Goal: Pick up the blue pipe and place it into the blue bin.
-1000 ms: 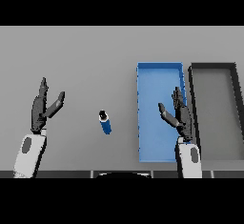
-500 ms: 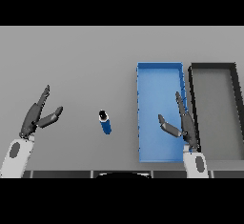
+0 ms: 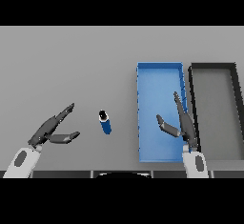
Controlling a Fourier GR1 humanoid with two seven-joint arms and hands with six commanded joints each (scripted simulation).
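The blue pipe (image 3: 105,122) is a short cylinder with a dark end, lying on the grey table left of the blue bin (image 3: 142,118). My left hand (image 3: 50,130) is open at the lower left, its fingers pointing toward the pipe with a gap between them and it. Over the bin's right part my right hand (image 3: 183,125) is open, fingers straight and thumb spread, holding nothing.
A dark grey bin (image 3: 239,118) stands directly right of the blue bin, the two nearly touching. The table's front edge runs just below both hands.
My left hand has dropped lower and tilted so its fingers point right toward the pipe. The right hand has sunk slightly. The pipe has not moved.
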